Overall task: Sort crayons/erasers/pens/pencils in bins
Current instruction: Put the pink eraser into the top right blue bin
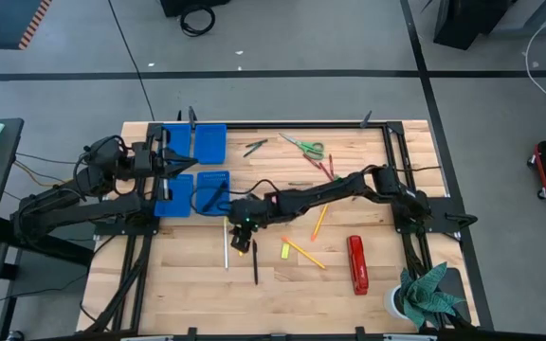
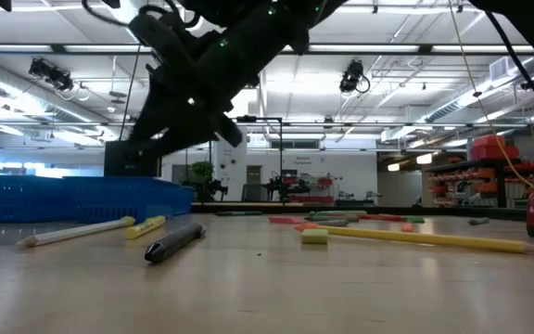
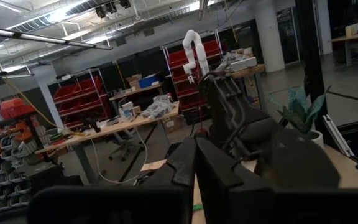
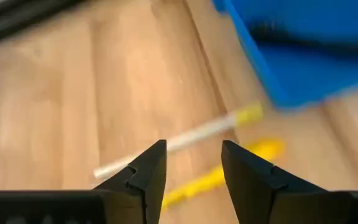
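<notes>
Wooden slats form the table (image 1: pixel 197 284), framed by black rails and seen from straight above, with grey floor around it. Four bright-blue bins (image 1: pixel 209 142) sit in a two-by-two block near the table's far left corner. The left arm rests at the left edge beside the bins, its left tool (image 1: pixel 166 161) over the two leftmost bins with its fingers (image 3: pixel 213 171) pressed shut on nothing. The right arm reaches in from the right edge across the middle of the table, and the right tool (image 1: pixel 242 235) hangs just in front of the bins, above the table. In its own wrist view its two dark fingers (image 4: pixel 145 171) stand wide apart and empty, with a white pencil (image 4: pixel 179 142) and a yellow pencil (image 4: pixel 222 171) lying on the wood below them, near the corner of a blue bin (image 4: pixel 303 56). From above, the white pencil (image 1: pixel 226 248) lies just left of the tool and a black pen (image 1: pixel 254 263) just below it. A small yellow eraser (image 1: pixel 285 251) lies a little to the right, next to a yellow pencil (image 1: pixel 303 253), and an orange pencil (image 1: pixel 319 223) lies beyond that. Near the far edge lie green-handled scissors (image 1: pixel 303 146), with a dark pen (image 1: pixel 254 148) to their left and short red and green crayons (image 1: pixel 326 170) to their right. A red stapler (image 1: pixel 356 264) lies toward the near right, and a potted plant (image 1: pixel 423 294) stands at the near right corner.
</notes>
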Robot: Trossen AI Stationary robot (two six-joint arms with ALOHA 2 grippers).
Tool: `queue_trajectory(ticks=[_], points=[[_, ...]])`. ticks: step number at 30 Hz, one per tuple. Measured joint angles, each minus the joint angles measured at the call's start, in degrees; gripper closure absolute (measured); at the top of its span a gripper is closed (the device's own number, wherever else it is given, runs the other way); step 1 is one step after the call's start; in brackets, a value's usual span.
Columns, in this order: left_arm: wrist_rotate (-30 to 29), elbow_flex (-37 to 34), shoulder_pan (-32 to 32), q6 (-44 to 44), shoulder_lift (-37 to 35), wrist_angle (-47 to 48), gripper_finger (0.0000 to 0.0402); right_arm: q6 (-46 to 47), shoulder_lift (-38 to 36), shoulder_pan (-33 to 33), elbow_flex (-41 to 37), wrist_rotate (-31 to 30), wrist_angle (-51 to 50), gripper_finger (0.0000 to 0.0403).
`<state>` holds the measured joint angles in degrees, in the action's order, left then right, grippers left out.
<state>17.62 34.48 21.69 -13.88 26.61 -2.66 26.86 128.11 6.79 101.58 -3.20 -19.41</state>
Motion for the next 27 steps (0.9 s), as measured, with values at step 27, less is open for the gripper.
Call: queue_trajectory(ticks=[27], points=[[0.0,0.0,0.0,1.2,0.0,0.9,0.0388,2.3,0.0,2.4,-0.1,-13.9,-41.8,0.0252]])
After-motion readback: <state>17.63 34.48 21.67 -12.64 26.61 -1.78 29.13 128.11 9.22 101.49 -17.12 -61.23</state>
